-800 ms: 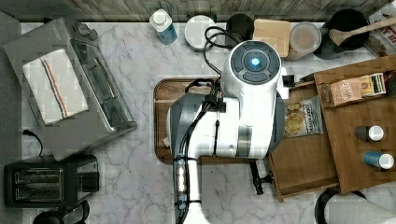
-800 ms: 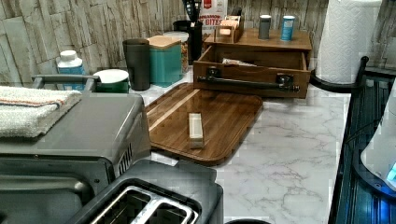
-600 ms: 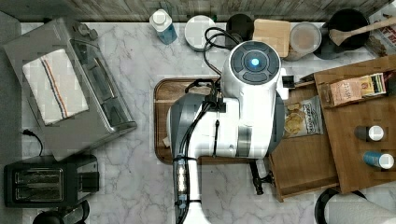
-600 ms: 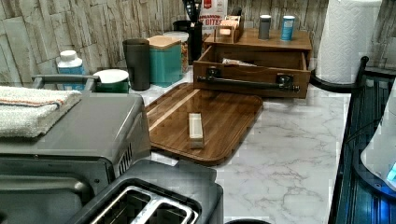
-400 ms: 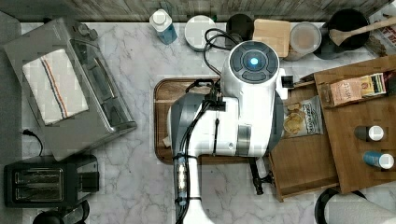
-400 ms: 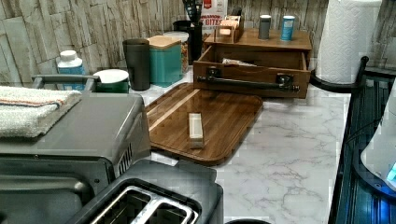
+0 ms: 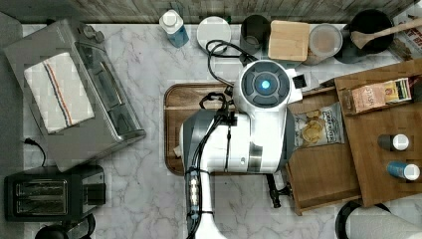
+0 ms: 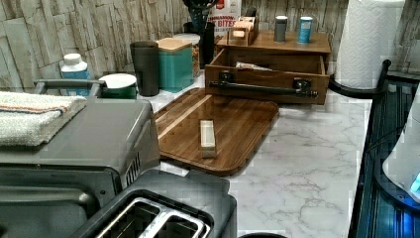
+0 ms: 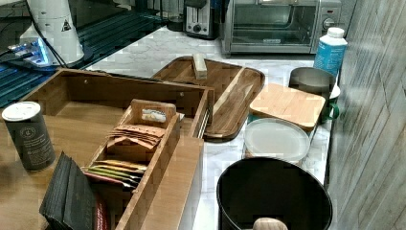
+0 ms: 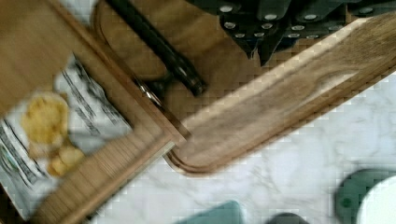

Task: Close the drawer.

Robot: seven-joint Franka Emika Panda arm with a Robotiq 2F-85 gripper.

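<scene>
Counting: one drawer (image 7: 323, 174) open | one chip bag (image 7: 317, 125) inside | two bottles (image 7: 393, 142) on top | pincer (image 10: 254, 44) state unclear

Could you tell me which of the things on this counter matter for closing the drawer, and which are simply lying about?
Belong to the job: drawer, open; its handle.

Lying about: chip bag in the drawer, wooden tray, toaster oven, paper towel roll.

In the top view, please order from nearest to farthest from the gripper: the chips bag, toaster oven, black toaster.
1. chips bag, in the drawer, by the gripper.
2. toaster oven, at the top view's left.
3. black toaster, lower-left corner.
</scene>
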